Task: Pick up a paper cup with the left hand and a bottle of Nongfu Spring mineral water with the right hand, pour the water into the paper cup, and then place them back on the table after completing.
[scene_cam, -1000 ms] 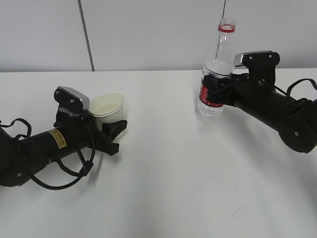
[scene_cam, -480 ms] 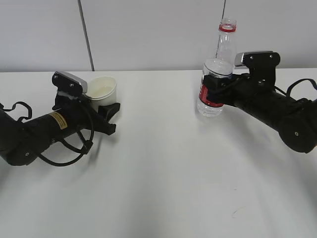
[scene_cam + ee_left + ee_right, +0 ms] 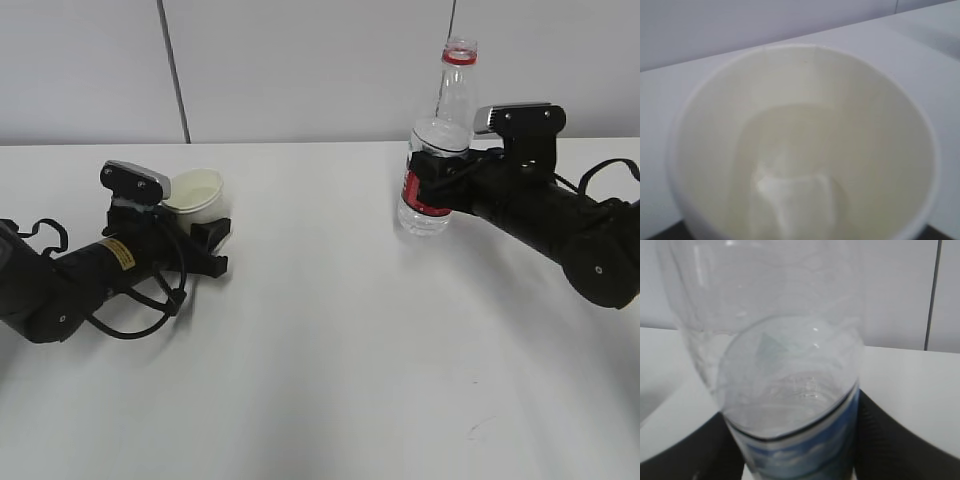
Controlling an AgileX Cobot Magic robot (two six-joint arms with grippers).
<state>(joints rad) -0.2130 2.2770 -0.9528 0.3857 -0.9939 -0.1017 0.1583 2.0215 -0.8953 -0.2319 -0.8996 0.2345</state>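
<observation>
The white paper cup (image 3: pixel 195 190) sits upright between the jaws of my left gripper (image 3: pixel 207 228), the black arm with the yellow label, low over the white table (image 3: pixel 330 330). The cup fills the left wrist view (image 3: pixel 800 140) and hides the jaws; a pale glint at its bottom looks like clear water (image 3: pixel 790 195). My right gripper (image 3: pixel 428 185) is shut on the red-labelled band of the clear bottle (image 3: pixel 441 125). The bottle is held upright above the table with no cap and a little water (image 3: pixel 424 218) at its base. In the right wrist view the bottle (image 3: pixel 790 370) stands between the dark fingers (image 3: pixel 895 445).
A grey wall with a dark vertical seam (image 3: pixel 175 80) runs behind the table's far edge. Black cables loop beside the left arm (image 3: pixel 130 320) and behind the right arm (image 3: pixel 600 175). A faint dark scuff (image 3: pixel 480 428) marks the table at the front right.
My left arm has moved down and back to the left with the cup, and the cup has gone from tilted to upright near the table. The right arm and bottle have not moved.
</observation>
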